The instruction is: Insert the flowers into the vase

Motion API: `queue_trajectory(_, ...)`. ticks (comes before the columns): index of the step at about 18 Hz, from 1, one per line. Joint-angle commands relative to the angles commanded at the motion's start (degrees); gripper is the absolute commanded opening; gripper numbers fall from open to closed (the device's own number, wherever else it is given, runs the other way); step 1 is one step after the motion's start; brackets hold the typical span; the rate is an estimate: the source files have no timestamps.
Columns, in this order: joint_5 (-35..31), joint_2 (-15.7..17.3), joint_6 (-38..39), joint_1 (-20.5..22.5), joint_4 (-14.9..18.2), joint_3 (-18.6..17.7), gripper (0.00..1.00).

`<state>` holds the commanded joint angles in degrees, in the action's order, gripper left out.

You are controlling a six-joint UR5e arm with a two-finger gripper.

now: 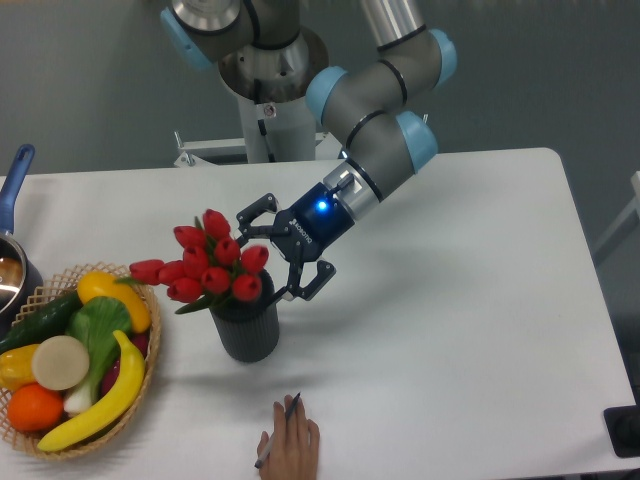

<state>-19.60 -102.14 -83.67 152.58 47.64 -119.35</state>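
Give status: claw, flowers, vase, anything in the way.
Claw open, beside the flowers, not gripping. Flowers seated in the vase, leaning toward the wicker basket. A person's hand holding a pen at the table's near edge, just in front of the vase.

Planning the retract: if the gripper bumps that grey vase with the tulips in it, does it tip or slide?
Probably tip-prone: the vase is a narrow upright cylinder, and the flowers spread wider than its mouth and lean left, toward the basket. It likely slides on the smooth table if nudged low. The open gripper sits close by the rim.
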Motion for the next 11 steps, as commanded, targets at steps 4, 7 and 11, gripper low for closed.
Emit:
queue_trajectory(4, -0.78, 3.43, 0.09, 1.40, 0.00, -1.14, 1.00)
queue_trajectory(7, -7.71, 8.08, -0.35, 4.21, 0.00, -2.37, 1.00)
queue_trajectory(11, -15.45, 13.44, -0.53, 10.70, 0.00, -2.20, 1.00)
